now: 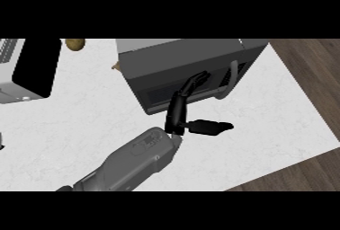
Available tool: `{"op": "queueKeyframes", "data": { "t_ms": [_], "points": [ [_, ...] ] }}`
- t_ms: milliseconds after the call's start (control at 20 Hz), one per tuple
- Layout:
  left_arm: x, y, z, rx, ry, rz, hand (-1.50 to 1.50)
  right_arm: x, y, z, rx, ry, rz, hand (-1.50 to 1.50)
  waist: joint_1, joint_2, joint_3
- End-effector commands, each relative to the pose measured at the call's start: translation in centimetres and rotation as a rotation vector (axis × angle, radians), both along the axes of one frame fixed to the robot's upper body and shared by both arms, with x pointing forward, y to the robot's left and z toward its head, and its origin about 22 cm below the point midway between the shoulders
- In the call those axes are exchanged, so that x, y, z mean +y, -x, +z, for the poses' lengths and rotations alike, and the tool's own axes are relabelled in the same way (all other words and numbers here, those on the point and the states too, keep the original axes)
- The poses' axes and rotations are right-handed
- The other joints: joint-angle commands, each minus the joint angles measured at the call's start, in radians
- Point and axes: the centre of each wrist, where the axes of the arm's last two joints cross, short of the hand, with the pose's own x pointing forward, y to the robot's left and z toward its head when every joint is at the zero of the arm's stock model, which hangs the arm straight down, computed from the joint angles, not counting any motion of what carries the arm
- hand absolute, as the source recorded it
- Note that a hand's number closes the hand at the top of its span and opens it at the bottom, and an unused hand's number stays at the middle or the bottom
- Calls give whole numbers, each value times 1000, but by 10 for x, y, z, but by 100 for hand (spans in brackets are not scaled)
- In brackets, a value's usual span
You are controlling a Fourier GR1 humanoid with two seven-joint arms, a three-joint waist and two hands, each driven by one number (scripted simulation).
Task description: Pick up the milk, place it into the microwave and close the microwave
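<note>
Left hand [181, 108] stretched forward from grey forearm, fingers straight, tips touching the closed microwave [182, 67] door beside its handle [230, 81], thumb out sideways, milk not visible, bare worktop [73, 130] toward the left edge

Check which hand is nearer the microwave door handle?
Left. The left hand has its fingers stretched up against the microwave door front, just left of the door handle. The right hand is not in view.
</note>
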Motion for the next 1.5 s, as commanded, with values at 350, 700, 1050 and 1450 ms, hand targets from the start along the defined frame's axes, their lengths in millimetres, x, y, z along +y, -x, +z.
{"op": "queueKeyframes", "data": {
  "t_ms": [350,700,1050,1450],
  "points": [
    [0,-18,12,-14,36,70,-150,-1,-16,11,-29,9,-15,150,-3,21,2],
    [-2,-18,14,-29,48,49,-150,22,-30,-35,117,-305,156,-150,11,34,9],
    [1,-20,9,-24,45,63,-150,15,-40,-36,171,-372,204,-150,-5,29,5],
    [3,-24,8,-34,64,84,-150,-2,-50,-34,207,-405,215,-150,-11,35,6]
  ]
}}
